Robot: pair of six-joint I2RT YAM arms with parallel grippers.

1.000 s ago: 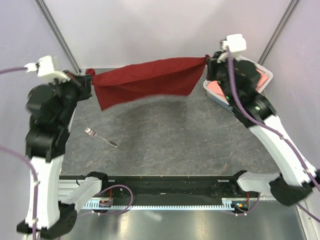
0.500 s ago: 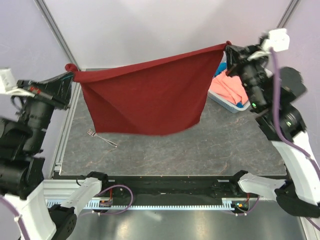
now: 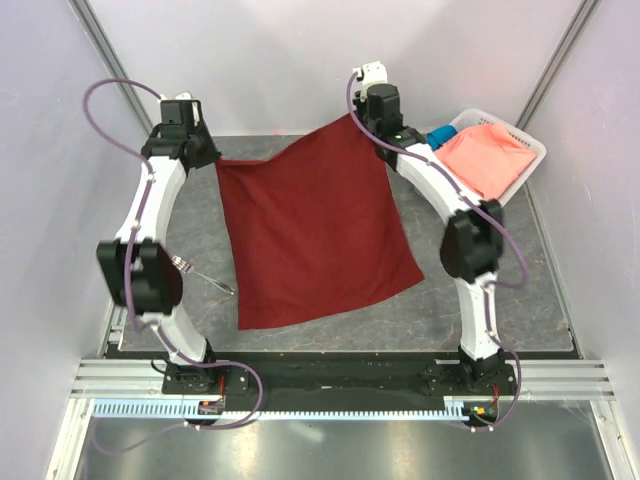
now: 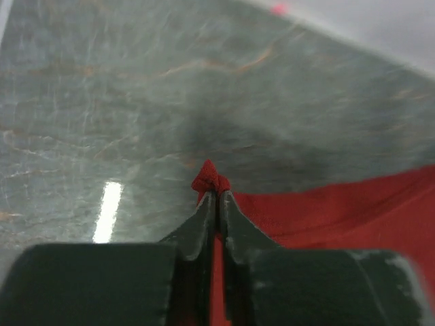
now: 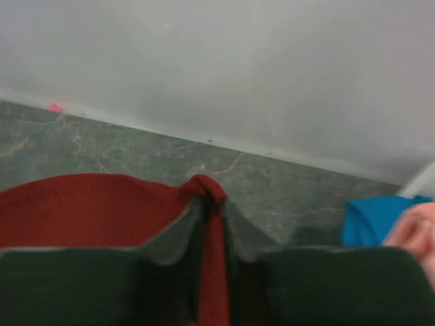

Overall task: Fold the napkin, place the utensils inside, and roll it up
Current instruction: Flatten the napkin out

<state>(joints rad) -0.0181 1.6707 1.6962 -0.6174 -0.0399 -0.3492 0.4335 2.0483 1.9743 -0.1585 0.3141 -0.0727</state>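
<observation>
The maroon napkin (image 3: 315,235) hangs spread over the middle of the table, its two far corners still lifted. My left gripper (image 3: 213,160) is shut on the far left corner; a red tuft (image 4: 210,178) pokes out past its fingertips. My right gripper (image 3: 356,115) is shut on the far right corner (image 5: 207,190) near the back wall. A silvery fork (image 3: 200,273) lies on the table just left of the napkin, beside my left arm's lower link.
A white basket (image 3: 528,150) at the back right holds a salmon-pink cloth (image 3: 485,160) and a small blue cloth (image 3: 441,136), which also shows in the right wrist view (image 5: 370,219). The back wall stands close behind both grippers.
Both grippers swung the napkin from hanging in the air forward and down. The cloth now hangs spread over the table, and both arms reach to the far side.
</observation>
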